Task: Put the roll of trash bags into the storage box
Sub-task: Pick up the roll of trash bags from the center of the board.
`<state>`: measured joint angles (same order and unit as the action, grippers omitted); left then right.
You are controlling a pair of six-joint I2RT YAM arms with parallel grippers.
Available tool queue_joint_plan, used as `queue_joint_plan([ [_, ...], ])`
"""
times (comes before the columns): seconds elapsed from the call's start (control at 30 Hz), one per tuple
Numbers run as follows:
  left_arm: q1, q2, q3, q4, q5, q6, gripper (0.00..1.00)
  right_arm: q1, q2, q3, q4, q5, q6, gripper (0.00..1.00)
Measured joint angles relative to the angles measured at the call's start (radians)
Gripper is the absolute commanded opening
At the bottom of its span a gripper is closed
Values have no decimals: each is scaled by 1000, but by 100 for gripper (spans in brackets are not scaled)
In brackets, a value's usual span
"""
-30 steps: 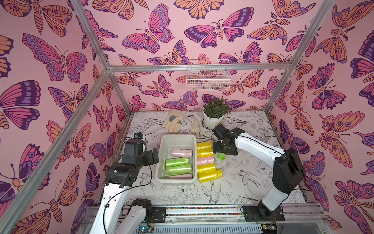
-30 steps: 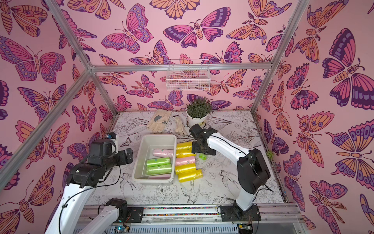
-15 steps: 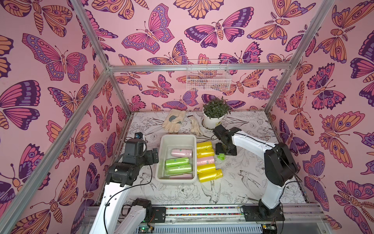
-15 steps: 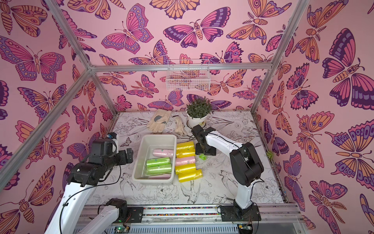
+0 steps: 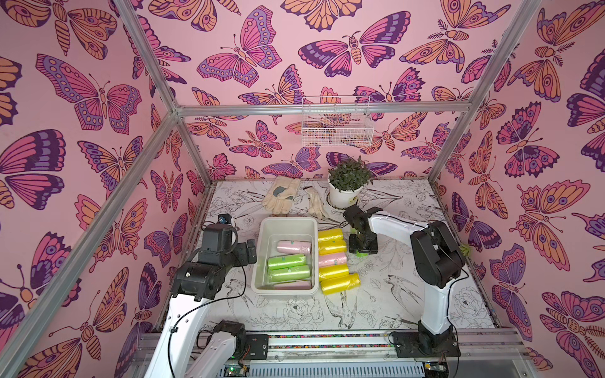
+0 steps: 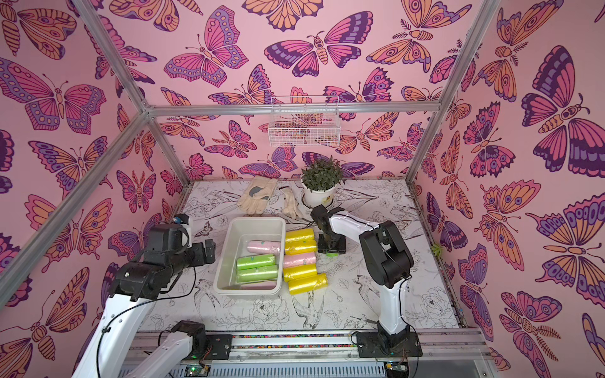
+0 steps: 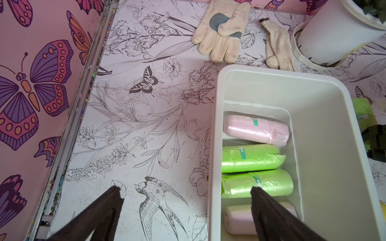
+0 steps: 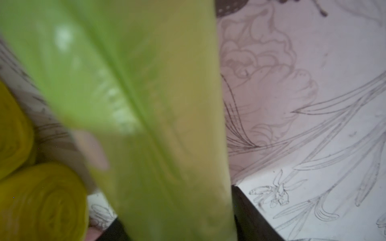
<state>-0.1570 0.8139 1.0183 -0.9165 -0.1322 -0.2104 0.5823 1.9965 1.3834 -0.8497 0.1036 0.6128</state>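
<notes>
Right gripper closes on a lime-green plastic trash-bag roll
Yellow plastic rolls lie just beside it; left gripper gapes wide just beside the off-white rectangular plastic storage box

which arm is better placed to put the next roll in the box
Right. The right gripper has jaws either side of the green roll on the table; the left gripper hangs open beyond the storage box, holding nothing.
</notes>
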Motion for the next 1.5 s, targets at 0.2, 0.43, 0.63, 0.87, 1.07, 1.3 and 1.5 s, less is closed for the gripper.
queue_joint_plan([
  [0.2, 1, 3, 0, 0, 0, 0, 100, 0, -5, -3, 23, -10, -38, 26],
  [0.43, 2, 11, 0, 2, 0, 0, 100, 0, -55, -69, 77, -12, -90, 13],
  [0.63, 6, 11, -2, 2, 0, 0, 100, 0, -164, -146, 79, -8, -125, 6],
  [0.87, 6, 11, -2, 2, 1, 0, 100, 11, -369, -175, 90, 9, -201, 3],
  [1.07, 6, 11, -2, 2, 1, 0, 100, 60, -568, -212, 122, 3, -295, 0],
  [1.3, 6, 11, -2, 2, 1, 0, 100, 123, -762, -288, 202, -80, -390, 0],
  [1.5, 6, 3, -2, 2, 1, 0, 100, 183, -812, -298, 229, -144, -447, 0],
])
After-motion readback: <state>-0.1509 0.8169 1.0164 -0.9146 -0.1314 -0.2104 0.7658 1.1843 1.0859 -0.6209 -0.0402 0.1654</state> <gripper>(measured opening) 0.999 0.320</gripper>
